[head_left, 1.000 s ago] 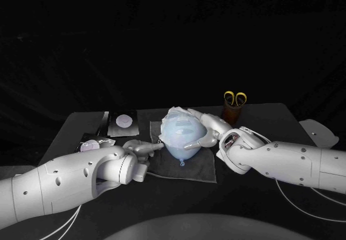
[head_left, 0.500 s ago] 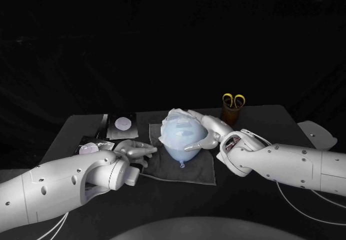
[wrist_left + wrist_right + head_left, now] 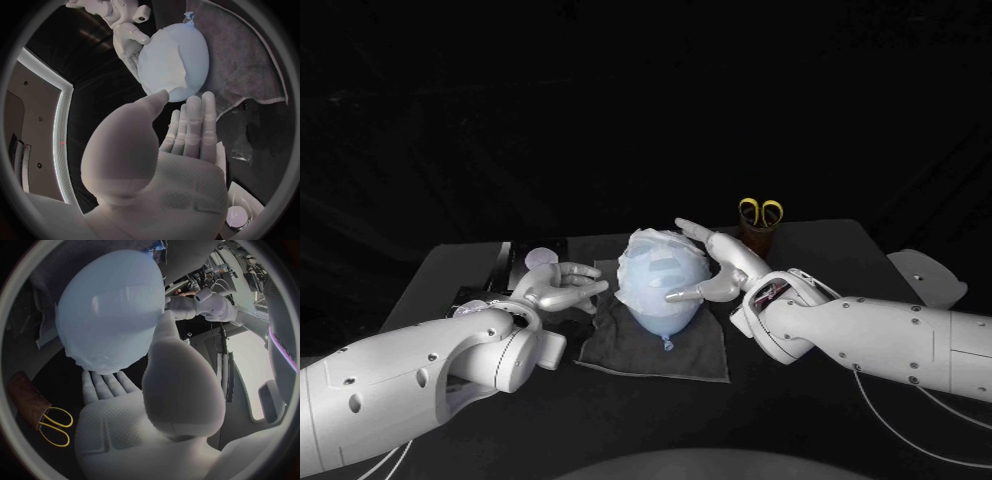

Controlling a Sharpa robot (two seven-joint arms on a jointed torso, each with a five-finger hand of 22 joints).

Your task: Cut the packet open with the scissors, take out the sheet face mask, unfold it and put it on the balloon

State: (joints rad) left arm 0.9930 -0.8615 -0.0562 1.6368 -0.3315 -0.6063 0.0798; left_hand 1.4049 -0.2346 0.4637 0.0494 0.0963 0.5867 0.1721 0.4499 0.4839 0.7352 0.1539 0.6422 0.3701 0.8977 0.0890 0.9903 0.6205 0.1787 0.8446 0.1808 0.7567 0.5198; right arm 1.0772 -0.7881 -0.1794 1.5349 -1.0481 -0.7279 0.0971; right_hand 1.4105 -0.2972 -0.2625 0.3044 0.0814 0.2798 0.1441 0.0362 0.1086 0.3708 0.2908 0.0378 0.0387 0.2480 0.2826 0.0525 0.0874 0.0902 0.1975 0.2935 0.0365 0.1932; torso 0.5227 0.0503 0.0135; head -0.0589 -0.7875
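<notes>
Head view: the balloon (image 3: 658,290) lies on a grey cloth (image 3: 697,350) at mid-surface (image 3: 834,250), with the sheet face mask (image 3: 653,255) draped over it. The right robot hand (image 3: 715,265) rests spread against the balloon's right flank. The left robot hand (image 3: 557,285) hovers spread just to its left, holding nothing. Scissors (image 3: 762,211) stand far right. Left wrist view: the thumb tip is at the mask's edge; contact cannot be told. Right wrist view: fingers (image 3: 103,385) point at the balloon's lower edge. Judgement: the mask is probably limp, slippery and tear-prone, the balloon light and apt to roll. Take the mask by its edges and steady the balloon gently.
</notes>
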